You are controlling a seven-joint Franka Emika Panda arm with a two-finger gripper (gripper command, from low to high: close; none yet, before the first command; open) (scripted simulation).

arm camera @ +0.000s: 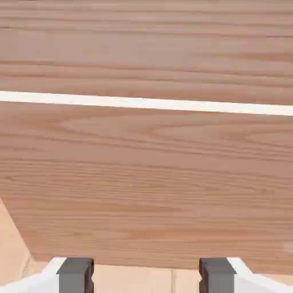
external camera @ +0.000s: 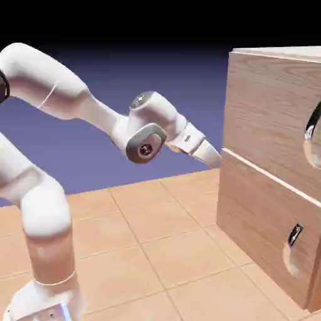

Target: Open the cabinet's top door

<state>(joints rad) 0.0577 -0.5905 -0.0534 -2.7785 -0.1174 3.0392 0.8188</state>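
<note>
Clearly the approach was underway: the gripper [arm camera: 146,274], jaws apart and empty, faced the cabinet [external camera: 263,207] near the panels' seam. Next it needed the top door [external camera: 269,113] handle [external camera: 311,128].

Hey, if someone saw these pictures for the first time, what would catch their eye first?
Probably the big wood-grain cabinet filling the exterior view's right side, its top door closed. Next, the white arm reaching toward it, its open gripper near the pale seam between the two panels, holding nothing.

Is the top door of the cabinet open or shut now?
Shut: the top door lies flush with the lower panel.
</note>
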